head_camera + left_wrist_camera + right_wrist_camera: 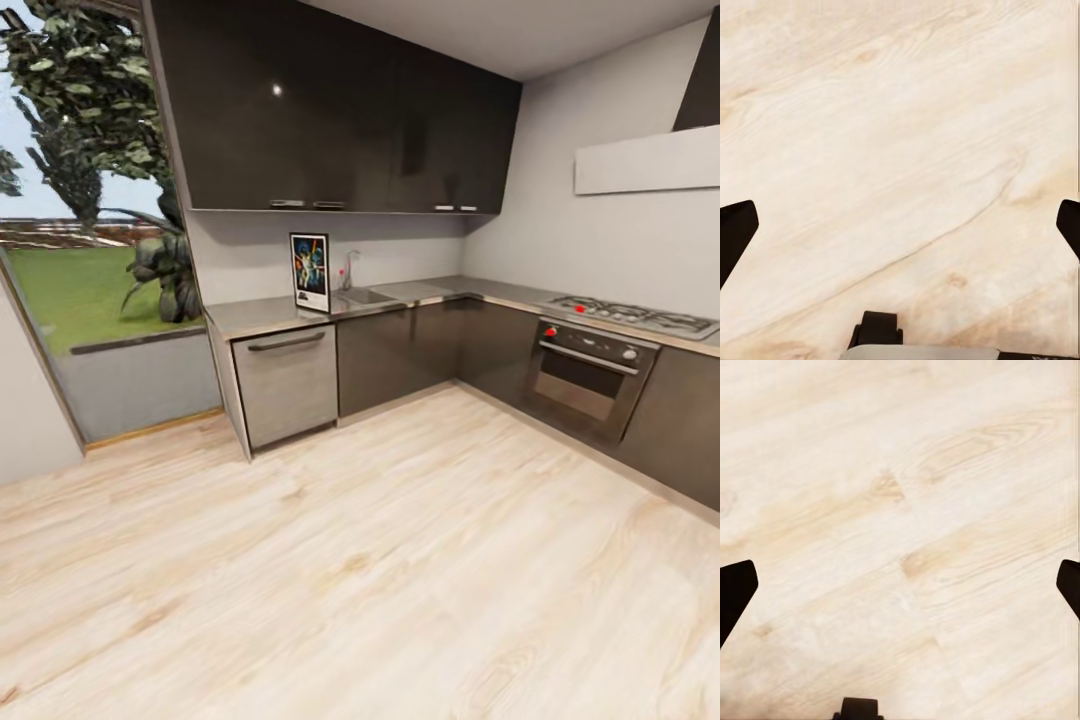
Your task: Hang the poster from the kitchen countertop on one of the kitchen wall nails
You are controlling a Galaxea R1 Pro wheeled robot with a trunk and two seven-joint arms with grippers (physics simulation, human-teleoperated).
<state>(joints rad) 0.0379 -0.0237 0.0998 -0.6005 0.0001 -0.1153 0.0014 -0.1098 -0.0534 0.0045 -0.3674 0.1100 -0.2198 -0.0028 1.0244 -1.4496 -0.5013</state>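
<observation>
I'm seeing the poster (310,272) standing on the bench (262,316), lettering too small to read; both claws (900,225) (900,585) are hanging wide open, empty.

Pale wood floor (400,560); dark cabinets (340,110)

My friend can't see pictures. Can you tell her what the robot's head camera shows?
A Star Wars poster stands upright on a grey kitchen countertop, left of the sink. Dark cabinets, an oven and pale wood floor surround it.
</observation>
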